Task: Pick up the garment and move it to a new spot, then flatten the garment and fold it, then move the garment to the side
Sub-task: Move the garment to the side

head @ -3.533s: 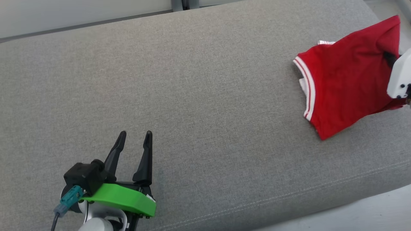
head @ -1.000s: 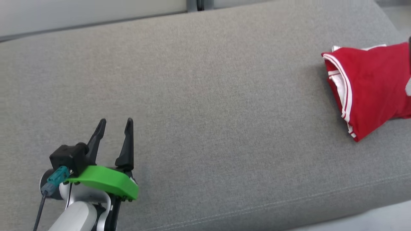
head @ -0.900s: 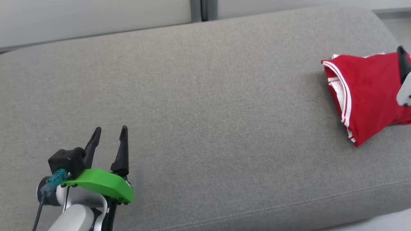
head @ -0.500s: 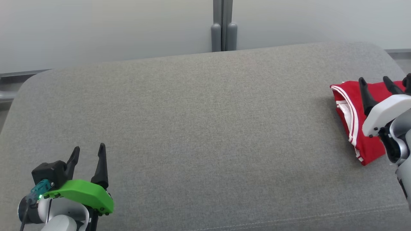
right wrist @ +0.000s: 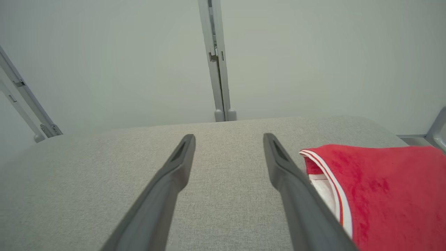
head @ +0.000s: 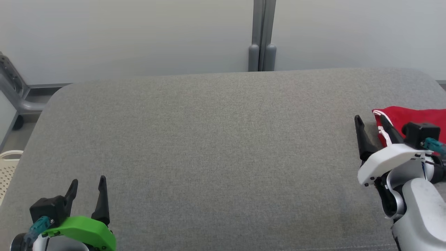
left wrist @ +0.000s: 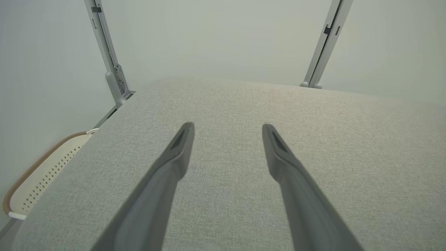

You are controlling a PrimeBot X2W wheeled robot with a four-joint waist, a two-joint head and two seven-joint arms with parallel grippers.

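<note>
The garment [head: 414,116] is a red folded piece with white trim, lying at the far right of the grey cushion [head: 216,139]. In the right wrist view the garment [right wrist: 383,188] lies just right of the right finger. My right gripper [head: 370,119] stands open beside the garment's left edge, holding nothing; its own view shows the right gripper [right wrist: 229,138] with bare cushion between the fingers. At the lower left of the head view my left gripper [head: 88,180] is open and empty, and the left gripper [left wrist: 228,127] hovers over plain cushion in its wrist view.
A cream perforated basket [head: 7,167] sits off the cushion's left edge, the same basket [left wrist: 41,167] showing in the left wrist view. A pale wall with a grey upright post [head: 262,35] runs behind the cushion. The cushion's rounded far corners drop away at both sides.
The head camera has tilted up, so the wall and both grippers now show. The right gripper let go of the garment, which dropped flat, and now stands open at its left edge.
</note>
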